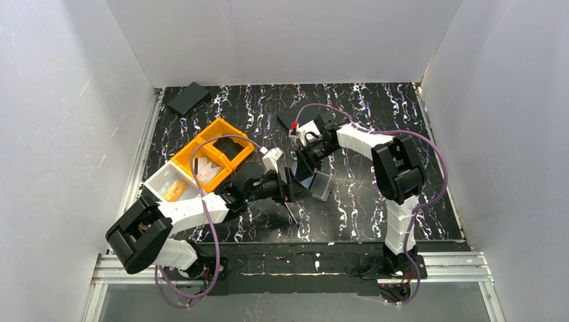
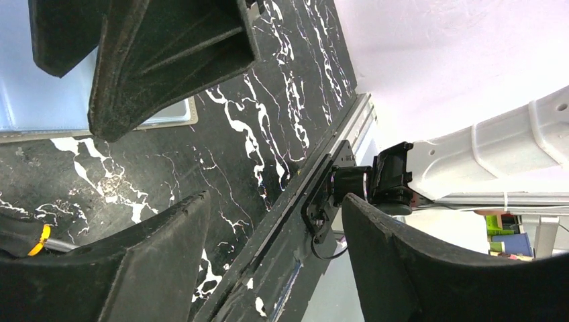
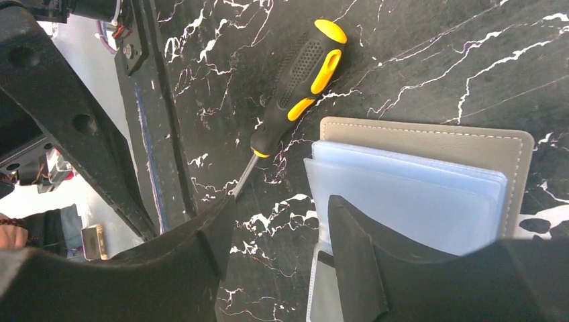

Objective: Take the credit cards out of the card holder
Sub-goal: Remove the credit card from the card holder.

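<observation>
The left tool (image 2: pixel 275 201) and right tool (image 3: pixel 282 204) stood open at the unfolded card holder (image 3: pixel 429 137), a screwdriver (image 3: pixel 295 80) at its ten o'clock in the right wrist view.

The card holder (image 3: pixel 429 137) seems matt stitched leather, the credit cards (image 3: pixel 416 208) smooth plastic, the table (image 3: pixel 436 60) glossy.

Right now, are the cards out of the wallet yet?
Done: the card holder lies open on the table. In hand: nothing; the right gripper is open with one finger over the holder, the left gripper open nearby. Left: the credit cards still need pulling out.
</observation>
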`<state>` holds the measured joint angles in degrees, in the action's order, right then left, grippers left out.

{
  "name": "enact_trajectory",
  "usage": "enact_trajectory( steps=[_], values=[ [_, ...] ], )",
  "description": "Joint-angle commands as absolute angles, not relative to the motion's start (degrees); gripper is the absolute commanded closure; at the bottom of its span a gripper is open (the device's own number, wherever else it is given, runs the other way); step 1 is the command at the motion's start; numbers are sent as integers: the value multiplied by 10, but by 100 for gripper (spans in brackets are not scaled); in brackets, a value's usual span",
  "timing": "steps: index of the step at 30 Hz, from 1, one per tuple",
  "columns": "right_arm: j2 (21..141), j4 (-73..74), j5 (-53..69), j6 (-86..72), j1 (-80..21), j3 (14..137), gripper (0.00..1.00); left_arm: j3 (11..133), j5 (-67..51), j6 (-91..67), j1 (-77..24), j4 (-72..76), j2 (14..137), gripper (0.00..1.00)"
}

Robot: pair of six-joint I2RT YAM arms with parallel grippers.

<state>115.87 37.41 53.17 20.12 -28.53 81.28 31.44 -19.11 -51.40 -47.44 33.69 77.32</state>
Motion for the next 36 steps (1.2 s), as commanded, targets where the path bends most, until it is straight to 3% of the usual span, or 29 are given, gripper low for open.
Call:
enact_trajectory(
  steps=[1,9,12,18,21,29,36],
  values=[
    [1164,407,550,222,-285,829,39,314,-203,-497,-472,356,776,32],
    [1096,545,581,413,-276,807,39,325,-209,-528,-464,356,793,34],
    [1015,480,546,395,-249,733,37,346,-242,-530,-442,345,801,32],
    [870,418,529,369,-134,611,38,468,-244,-429,-441,177,857,33],
    [848,366,523,317,-117,588,39,504,-236,-414,-443,151,892,34],
    [856,281,457,220,-113,563,54,560,-225,-413,-444,131,954,42],
    [880,270,477,206,-136,555,67,598,-188,-390,-444,84,1011,47]
  ],
)
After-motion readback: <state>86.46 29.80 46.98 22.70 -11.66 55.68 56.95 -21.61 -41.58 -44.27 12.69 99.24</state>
